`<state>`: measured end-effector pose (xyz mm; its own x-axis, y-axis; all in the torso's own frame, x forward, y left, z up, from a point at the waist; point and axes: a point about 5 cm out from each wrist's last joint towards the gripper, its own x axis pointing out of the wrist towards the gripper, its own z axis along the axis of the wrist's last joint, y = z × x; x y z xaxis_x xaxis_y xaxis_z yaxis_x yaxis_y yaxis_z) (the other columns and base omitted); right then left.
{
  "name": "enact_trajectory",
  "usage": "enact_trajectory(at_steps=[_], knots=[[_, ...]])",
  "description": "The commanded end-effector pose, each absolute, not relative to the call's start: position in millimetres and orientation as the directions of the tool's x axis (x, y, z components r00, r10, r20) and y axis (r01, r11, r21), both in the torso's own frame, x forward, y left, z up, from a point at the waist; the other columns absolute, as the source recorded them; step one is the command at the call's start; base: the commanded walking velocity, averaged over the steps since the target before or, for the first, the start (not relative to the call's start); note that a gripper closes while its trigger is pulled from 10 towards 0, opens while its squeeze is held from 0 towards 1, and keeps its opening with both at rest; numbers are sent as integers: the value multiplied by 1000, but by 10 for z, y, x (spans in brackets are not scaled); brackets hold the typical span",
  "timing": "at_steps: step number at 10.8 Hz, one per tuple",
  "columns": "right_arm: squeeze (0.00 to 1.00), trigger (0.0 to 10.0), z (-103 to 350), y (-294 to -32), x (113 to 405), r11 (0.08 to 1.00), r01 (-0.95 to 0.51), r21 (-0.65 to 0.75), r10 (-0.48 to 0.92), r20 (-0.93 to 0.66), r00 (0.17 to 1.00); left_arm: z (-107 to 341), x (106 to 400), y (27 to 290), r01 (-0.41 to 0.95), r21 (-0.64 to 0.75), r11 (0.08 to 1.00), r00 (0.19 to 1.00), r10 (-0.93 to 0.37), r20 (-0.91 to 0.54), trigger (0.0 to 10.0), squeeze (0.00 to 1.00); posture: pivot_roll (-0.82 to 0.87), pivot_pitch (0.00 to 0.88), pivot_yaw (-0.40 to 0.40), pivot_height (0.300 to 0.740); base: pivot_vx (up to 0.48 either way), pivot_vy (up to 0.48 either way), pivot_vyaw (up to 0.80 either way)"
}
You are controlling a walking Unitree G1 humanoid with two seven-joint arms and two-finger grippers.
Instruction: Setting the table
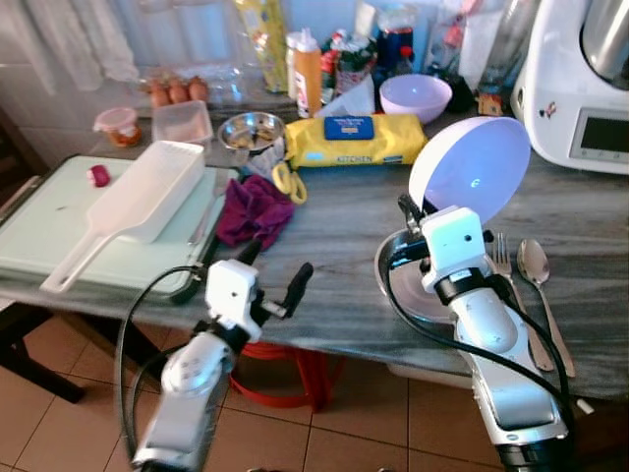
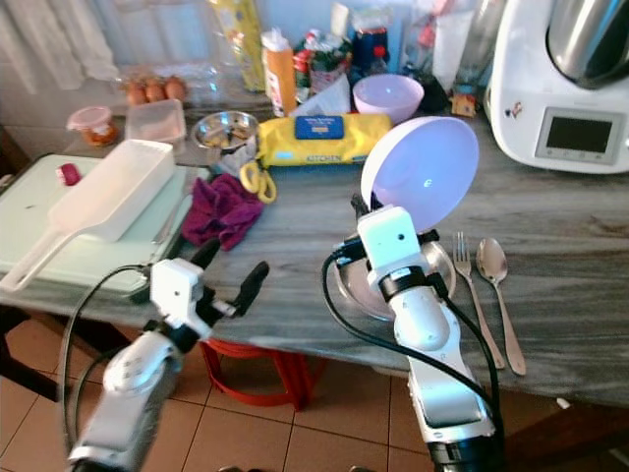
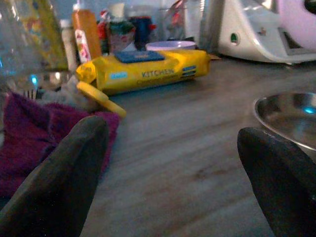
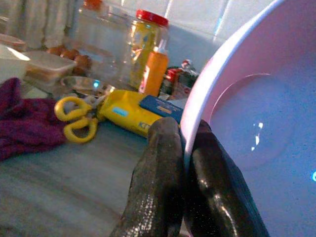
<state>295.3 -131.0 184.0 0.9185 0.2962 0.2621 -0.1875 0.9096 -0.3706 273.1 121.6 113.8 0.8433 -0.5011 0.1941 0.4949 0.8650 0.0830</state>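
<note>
My right gripper (image 1: 415,209) is shut on the rim of a pale lilac bowl (image 1: 470,168), holding it tilted on edge above a steel plate (image 1: 391,273) that lies on the grey counter (image 1: 334,236). In the right wrist view both fingers (image 4: 163,163) pinch the lilac bowl (image 4: 256,128). A fork (image 1: 503,264) and a spoon (image 1: 536,264) lie to the right of the steel plate. My left gripper (image 1: 272,270) is open at the counter's front edge, near a purple cloth (image 1: 254,208); its wrist view shows the steel plate (image 3: 289,116) ahead.
A yellow wipes pack (image 1: 356,140), yellow scissors (image 1: 288,182), a lilac bowl (image 1: 416,95), bottles and a small steel bowl (image 1: 251,129) stand at the back. A white tray with a long white container (image 1: 147,192) lies left. A white kitchen machine (image 1: 580,79) stands right.
</note>
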Motion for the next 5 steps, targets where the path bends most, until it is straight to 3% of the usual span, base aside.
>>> enact_trajectory(at_steps=[1, 5], knots=[[0, 10000, 1891, -1315, 2970, 905, -206, -372, 316, 263, 912, 1174, 2683, 1244, 524, 120, 843, 818, -538, 204, 10000, 0, -152, 137, 44, 740, 0, 0, 0], [0, 10000, 1893, -1179, 3168, 769, -434, -470, 542, 118, 832, 1141, 2578, 1269, 568, 117, 815, 795, -579, 179, 10000, 0, -124, 152, 29, 740, 0, 0, 0]])
